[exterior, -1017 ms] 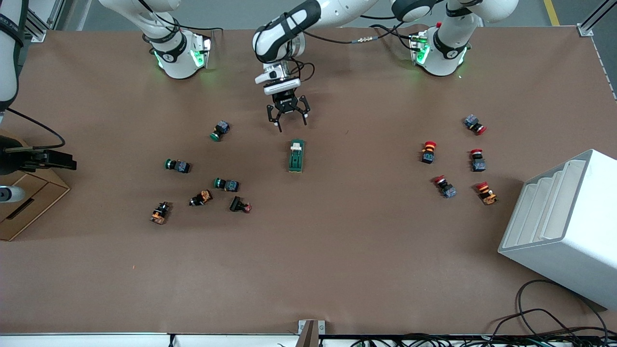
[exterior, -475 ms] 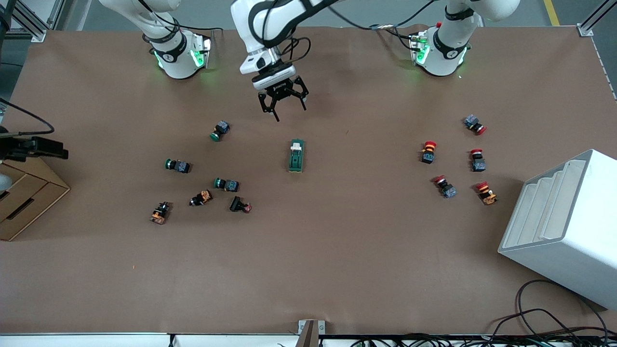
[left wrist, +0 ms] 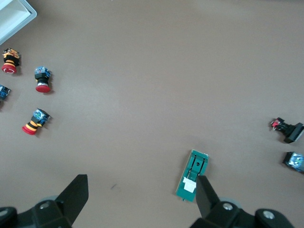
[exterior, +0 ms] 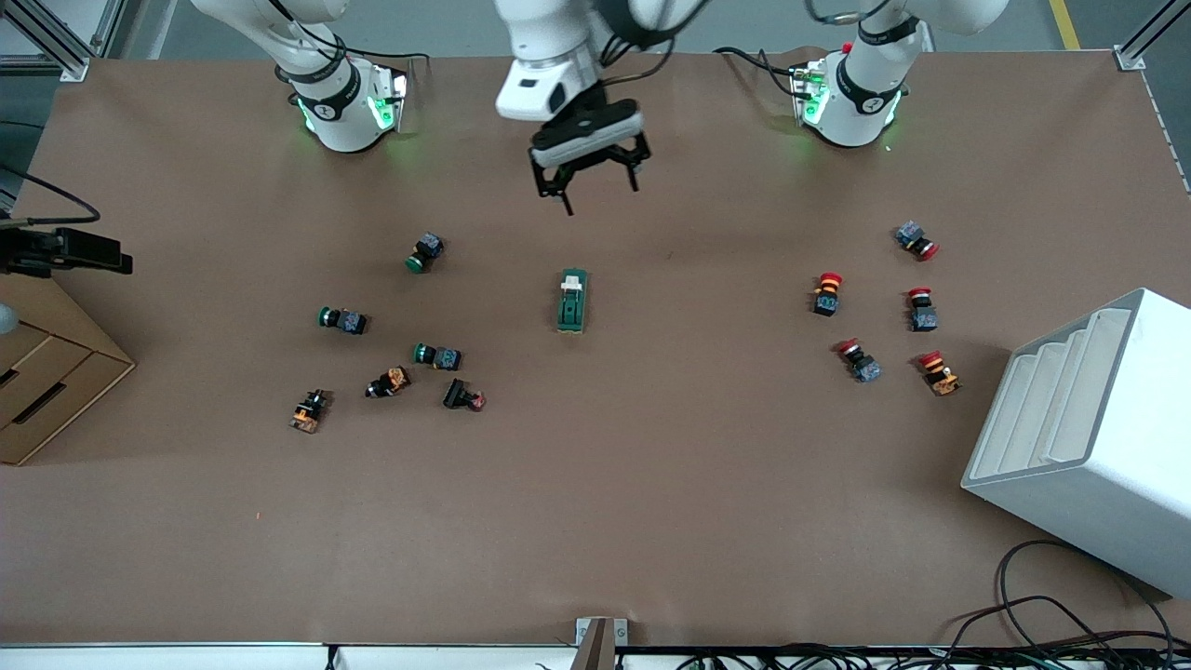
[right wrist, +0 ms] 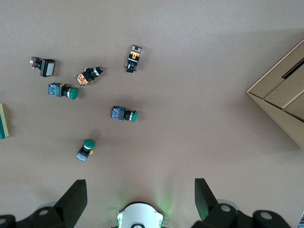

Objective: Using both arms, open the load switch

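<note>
Front view shows the load switch [exterior: 572, 301] lying alone mid-bench, its white toggle end toward the arms' bases. Left gripper [exterior: 589, 174] hangs over bare bench between the bases, jaws spread wide and empty, its arm cut off at the frame's top. Right gripper [right wrist: 137, 194], barely visible at that view's edge, shows open jaws over green buttons [right wrist: 124, 114].

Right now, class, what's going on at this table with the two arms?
Nothing is being held yet. The left gripper hangs open above bare table, between the robot bases and the load switch, which lies untouched mid-table. The right gripper is also open, up over the right arm's end of the table, above the green-capped push buttons. Red-capped push buttons lie toward the left arm's end.
</note>
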`<state>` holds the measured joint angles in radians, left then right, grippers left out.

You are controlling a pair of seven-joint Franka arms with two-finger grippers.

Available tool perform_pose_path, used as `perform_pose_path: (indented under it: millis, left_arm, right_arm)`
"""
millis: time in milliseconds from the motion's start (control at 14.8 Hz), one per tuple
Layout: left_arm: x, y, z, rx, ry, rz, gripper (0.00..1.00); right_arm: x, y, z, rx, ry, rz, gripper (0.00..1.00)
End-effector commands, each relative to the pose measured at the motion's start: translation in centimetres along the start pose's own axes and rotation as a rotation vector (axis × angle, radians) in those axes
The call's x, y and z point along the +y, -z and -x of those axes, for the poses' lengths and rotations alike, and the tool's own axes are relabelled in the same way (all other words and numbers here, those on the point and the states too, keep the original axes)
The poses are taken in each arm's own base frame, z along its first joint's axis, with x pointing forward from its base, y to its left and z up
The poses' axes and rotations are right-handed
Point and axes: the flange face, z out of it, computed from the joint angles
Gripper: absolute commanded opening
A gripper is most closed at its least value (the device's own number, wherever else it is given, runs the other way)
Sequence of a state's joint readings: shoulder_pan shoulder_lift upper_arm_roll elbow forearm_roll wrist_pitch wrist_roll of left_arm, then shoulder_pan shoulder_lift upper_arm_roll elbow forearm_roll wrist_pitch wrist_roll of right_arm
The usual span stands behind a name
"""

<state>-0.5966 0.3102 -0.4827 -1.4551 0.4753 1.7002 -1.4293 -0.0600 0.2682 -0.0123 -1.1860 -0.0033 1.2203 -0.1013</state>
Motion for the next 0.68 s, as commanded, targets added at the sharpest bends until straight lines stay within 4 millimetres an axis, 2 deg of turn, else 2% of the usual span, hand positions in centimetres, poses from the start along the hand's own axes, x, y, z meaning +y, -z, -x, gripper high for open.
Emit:
perform_pose_path:
  millis: [0,68,271,339,475,610]
  left_arm:
    - [-3.6,2.2,-6.5,-0.092,-0.006,0.035,1.0]
    - [-5.2,2.3,-9.1,-0.127,0.0,0.03,1.0]
    - [-9.3,2.3,-15.1,-0.206,0.02,0.027,1.0]
    - [-11.2,2.5,-17.0,-0.227,0.028,0.03,1.0]
    - [-14.1,3.3,-19.5,-0.224,0.039,0.045,1.0]
    - [-16.8,2.6,-21.8,-0.25,0.06,0.033,1.0]
  right_arm:
    - [-0.5,1.5,1.7,0.025,-0.016,-0.016,1.0]
    - [-0.7,1.7,2.2,0.031,-0.012,-0.013,1.0]
    - [-1.7,2.4,2.9,0.053,0.002,0.006,1.0]
    - [-1.8,2.4,3.1,0.051,0.001,0.006,1.0]
    - [-2.4,2.4,3.6,0.051,-0.006,0.007,1.0]
    - [-3.0,2.5,3.8,0.05,-0.03,0.009,1.0]
